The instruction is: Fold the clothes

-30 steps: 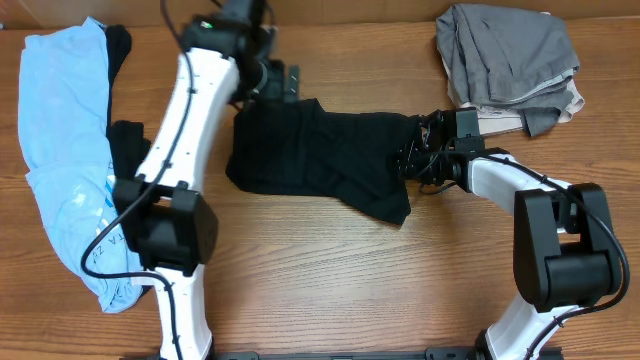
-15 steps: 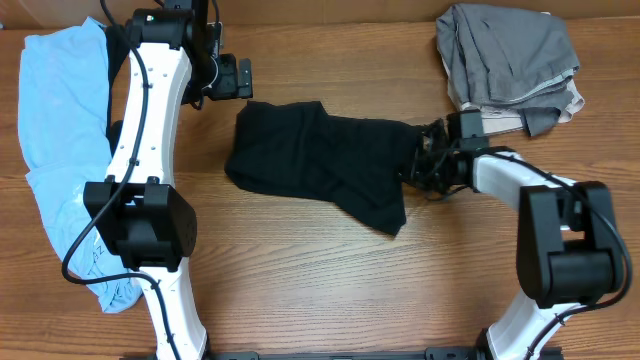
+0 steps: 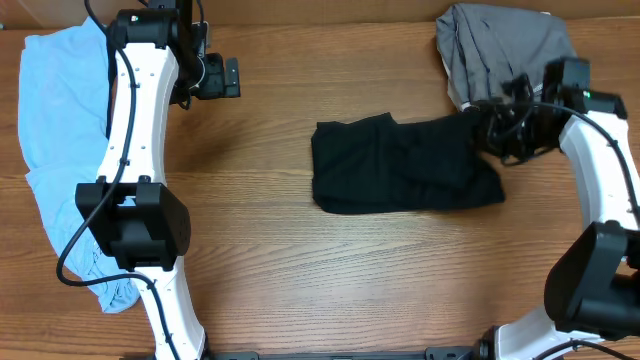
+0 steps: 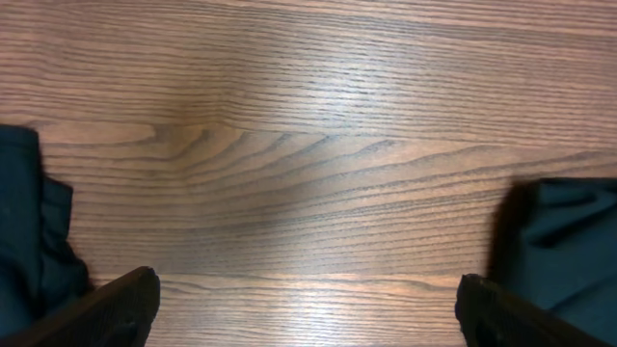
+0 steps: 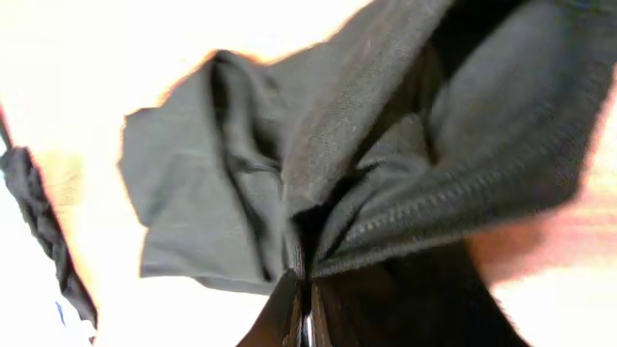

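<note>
A black garment (image 3: pixel 400 165) lies in the middle right of the table, its right end held up. My right gripper (image 3: pixel 500 130) is shut on its right edge; the right wrist view shows the black cloth (image 5: pixel 405 145) pinched between the fingers (image 5: pixel 304 289). My left gripper (image 3: pixel 228 77) is open and empty over bare wood at the back left, apart from the garment. The left wrist view shows its two fingertips (image 4: pixel 308 299) wide apart above the table, with dark cloth at both edges.
A light blue garment (image 3: pixel 60 150) lies along the left edge with a dark piece (image 3: pixel 125 140) beside it. A folded grey garment (image 3: pixel 510 60) sits at the back right, close behind my right gripper.
My right gripper pulled the black garment to the right and back toward the grey pile. My left gripper moved left to the back left.
</note>
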Robot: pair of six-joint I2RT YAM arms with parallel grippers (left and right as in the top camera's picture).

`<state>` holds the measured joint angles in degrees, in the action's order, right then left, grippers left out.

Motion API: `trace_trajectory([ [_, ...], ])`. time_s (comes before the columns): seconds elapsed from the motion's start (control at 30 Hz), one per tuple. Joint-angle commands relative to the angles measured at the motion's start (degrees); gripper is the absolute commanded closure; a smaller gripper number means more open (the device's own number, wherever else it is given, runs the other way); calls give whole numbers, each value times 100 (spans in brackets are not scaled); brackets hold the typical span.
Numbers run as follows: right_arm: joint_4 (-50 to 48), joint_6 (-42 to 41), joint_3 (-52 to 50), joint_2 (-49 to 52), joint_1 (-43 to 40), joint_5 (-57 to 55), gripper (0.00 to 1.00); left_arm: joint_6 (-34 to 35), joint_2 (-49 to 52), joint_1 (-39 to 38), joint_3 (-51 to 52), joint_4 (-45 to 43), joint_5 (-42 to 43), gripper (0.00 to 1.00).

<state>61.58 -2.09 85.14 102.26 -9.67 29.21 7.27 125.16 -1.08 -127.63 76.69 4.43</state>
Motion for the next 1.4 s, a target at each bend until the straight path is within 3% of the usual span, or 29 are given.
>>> trace_trajectory([
  [0.0, -57, 120, 417, -122, 629, 33, 96, -138, 17, -2, -94, -17, -39, 0],
  [0.43, -1641, -1016, 455, 599, 3901, -1602, 94, -175, 17, -7, -72, -46, -37, 0],
  [0.47, -1755, -1016, 455, 719, 4065, -1615, 85, -177, 20, -7, -68, -50, -39, 0],
  [0.57, -1904, -1019, 455, 942, 4350, -1659, 34, -175, 20, -7, -33, -90, -37, 0],
  [0.6, -1912, -1019, 455, 946, 4378, -1655, 23, -177, 20, -7, -33, -90, -39, 0],
  [0.63, -1917, -1019, 463, 935, 4382, -1652, 15, -177, 20, -7, -15, -107, -39, 0],
  [0.73, -1718, -1040, 693, 785, 4341, -1589, 6, -177, 20, -7, 11, -153, -37, 0],
  [0.87, -800, -1014, 1727, 271, 4138, -1576, 3, -175, 20, -7, 188, -308, -37, 0],
  [0.97, -476, -1010, 1899, 229, 4096, -1910, 2, -175, 20, -7, 302, -348, -35, 0],
  [1.17, -76, -927, 1482, 343, 3967, -2472, 4, -177, 20, -7, 476, -466, -37, 0],
  [1.37, -577, -772, 640, 450, 3952, -2708, 19, -177, 20, -7, 566, -509, -37, 0],
])
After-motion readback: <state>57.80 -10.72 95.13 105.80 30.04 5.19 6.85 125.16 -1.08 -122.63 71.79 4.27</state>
